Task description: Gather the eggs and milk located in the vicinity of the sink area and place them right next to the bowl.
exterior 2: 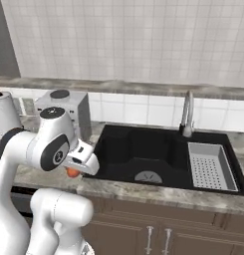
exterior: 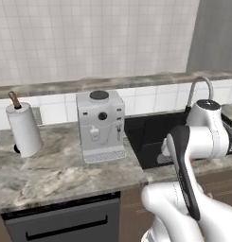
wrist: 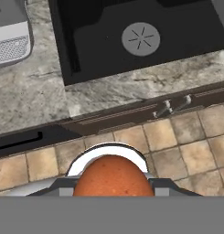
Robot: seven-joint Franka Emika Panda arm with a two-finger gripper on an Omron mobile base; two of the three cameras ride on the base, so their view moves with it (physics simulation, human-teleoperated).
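Note:
My gripper (exterior 2: 75, 170) is shut on an orange-brown egg (exterior 2: 71, 173), held in the air over the front edge of the counter, left of the sink (exterior 2: 143, 149). Looking down from the hand, the egg (wrist: 111, 173) fills the gap between the fingers of the gripper (wrist: 111, 187), with floor tiles and the cabinet front below it. The black sink (wrist: 131, 36) lies beyond, its round drain visible. From the left base camera the sink (exterior: 150, 134) is partly hidden behind my arm. The milk and the bowl are out of view.
A grey coffee machine (exterior: 101, 125) stands on the marble counter (exterior: 56, 175) left of the sink, with a paper-towel roll (exterior: 23, 127) further left. A perforated drainer tray (exterior 2: 210, 167) sits in the sink's right side, behind it a chrome tap (exterior 2: 187, 114).

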